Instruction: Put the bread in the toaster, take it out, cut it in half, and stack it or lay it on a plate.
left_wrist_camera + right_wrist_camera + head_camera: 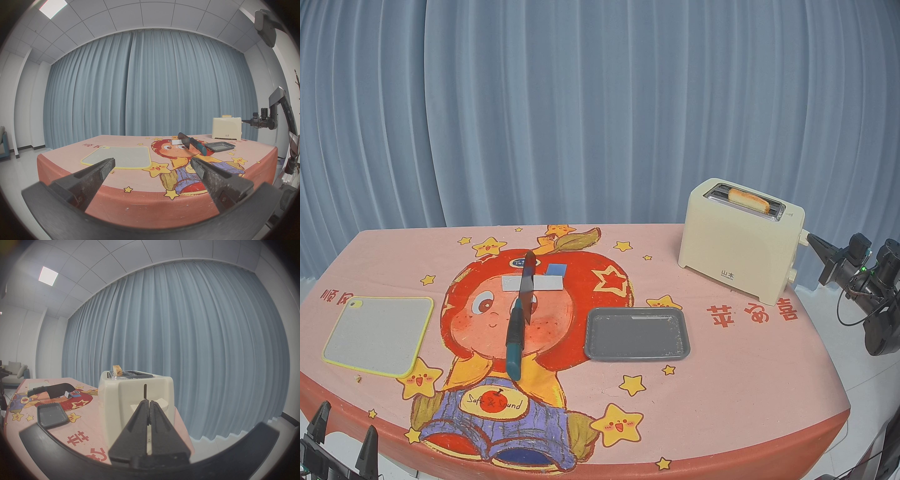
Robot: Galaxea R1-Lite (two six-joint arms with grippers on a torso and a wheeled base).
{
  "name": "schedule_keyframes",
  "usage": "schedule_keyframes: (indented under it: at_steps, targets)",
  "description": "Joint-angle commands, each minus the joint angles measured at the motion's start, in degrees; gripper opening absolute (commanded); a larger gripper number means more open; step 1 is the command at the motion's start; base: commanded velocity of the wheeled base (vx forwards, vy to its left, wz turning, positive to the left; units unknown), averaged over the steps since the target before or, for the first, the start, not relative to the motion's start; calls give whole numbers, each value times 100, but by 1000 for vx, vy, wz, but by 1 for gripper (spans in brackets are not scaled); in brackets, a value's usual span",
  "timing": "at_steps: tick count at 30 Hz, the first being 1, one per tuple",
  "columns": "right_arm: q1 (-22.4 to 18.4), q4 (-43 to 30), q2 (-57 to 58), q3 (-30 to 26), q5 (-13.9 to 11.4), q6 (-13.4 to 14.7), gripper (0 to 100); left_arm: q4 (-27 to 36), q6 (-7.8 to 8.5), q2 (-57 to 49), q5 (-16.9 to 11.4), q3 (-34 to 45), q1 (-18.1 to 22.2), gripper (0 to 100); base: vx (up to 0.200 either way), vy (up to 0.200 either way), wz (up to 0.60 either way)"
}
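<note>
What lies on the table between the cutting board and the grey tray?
The knife, its blade lying across a white strip; the head view shows it.

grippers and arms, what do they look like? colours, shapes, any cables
Both are black, each with two tapering wedge-shaped fingers on a broad dark curved mount. The left gripper has scuffed, grainy finger faces; the right gripper narrows to thin tips. The right arm is black, with a thin black cable looping beside it and a small green light.
</note>
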State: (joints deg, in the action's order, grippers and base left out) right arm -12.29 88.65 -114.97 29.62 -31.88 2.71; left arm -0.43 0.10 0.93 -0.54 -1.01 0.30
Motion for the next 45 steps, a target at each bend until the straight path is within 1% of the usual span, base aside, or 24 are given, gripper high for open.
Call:
schedule_keyframes:
  at_steps: [1,16,21,34,39,45]
  targets:
    - [-10,3,-69,8,-3,2,0,-1,-1,-93,1,101,5,100,0,0,0]
    - [-19,-6,-201,-18,-3,-51,0,-1,-1,-93,1,101,5,100,0,0,0]
    - [-54,-6,-316,-27,-3,-200,0,-1,-1,-93,1,101,5,100,0,0,0]
    - [16,-6,-342,-185,-3,-218,0,-1,-1,-93,10,101,5,100,0,0,0]
    - [25,3,-421,-194,6,-288,0,-1,-1,-93,1,101,5,100,0,0,0]
    - [25,3,-447,-185,6,-288,0,-1,-1,-93,1,101,5,100,0,0,0]
